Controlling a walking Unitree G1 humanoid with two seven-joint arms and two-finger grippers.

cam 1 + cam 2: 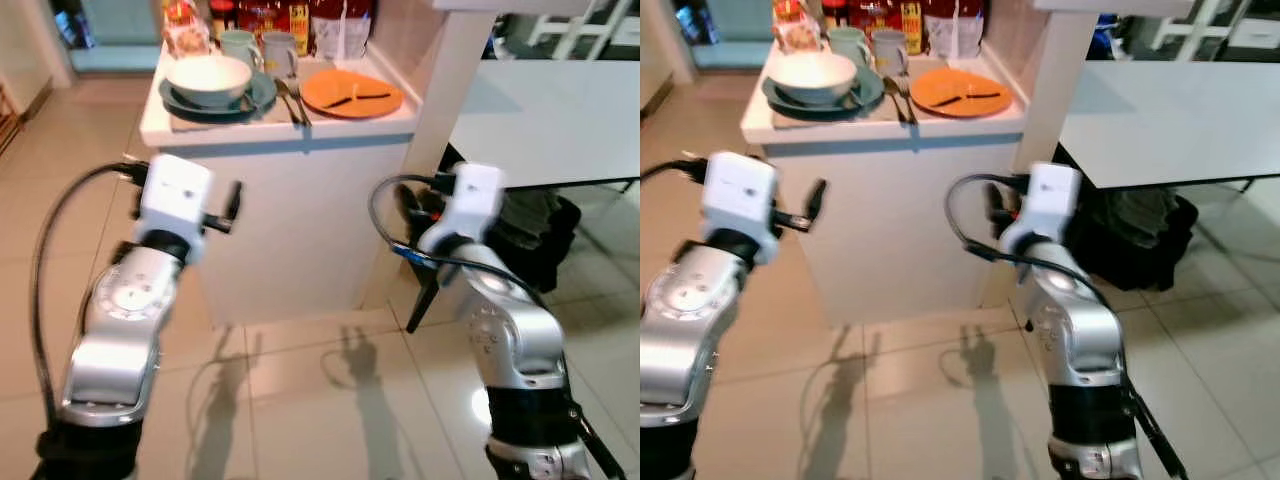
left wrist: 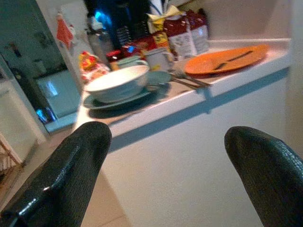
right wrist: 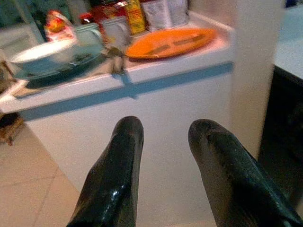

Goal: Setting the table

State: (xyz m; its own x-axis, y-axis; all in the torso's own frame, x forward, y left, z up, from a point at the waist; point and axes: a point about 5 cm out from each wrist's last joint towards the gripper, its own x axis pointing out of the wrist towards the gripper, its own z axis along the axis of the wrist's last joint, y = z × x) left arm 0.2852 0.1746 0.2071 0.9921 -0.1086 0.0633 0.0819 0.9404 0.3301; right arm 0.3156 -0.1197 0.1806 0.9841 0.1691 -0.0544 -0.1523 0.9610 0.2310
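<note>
Table [image 1: 560, 110]: grey top, beyond and outboard of the right claw [image 3: 163, 142]; presumably where the settings are meant to go.

Counter [image 1: 290, 200]: white block straight ahead of both claws, its top above their level; it serves as the staging shelf for the ware.

Teal plate [image 1: 262, 92]: on the counter top, up and ahead of the left claw [image 2: 165, 156], carrying the bowl [image 1: 208, 78] (stacked, probably to be taken as one set).

Orange plate [image 1: 352, 93]: up and ahead of the right claw, nearer the pillar, with a dark utensil lying across it; which kind is too blurred to tell.

Mugs [image 1: 262, 48]: two, behind the bowl, farther from the claws than the plates.

Cutlery [image 1: 292, 102]: between the two plates, on the counter.

Packets [image 1: 340, 25]: along the back edge, farthest from the claws.

Left claw: fingers spread wide, empty, held forward with the elbow bent, below the counter edge.

Right claw: fingers parted narrowly, empty, likewise raised forward and short of the counter face. Nothing is grasped yet; judged an approach stage.
</note>
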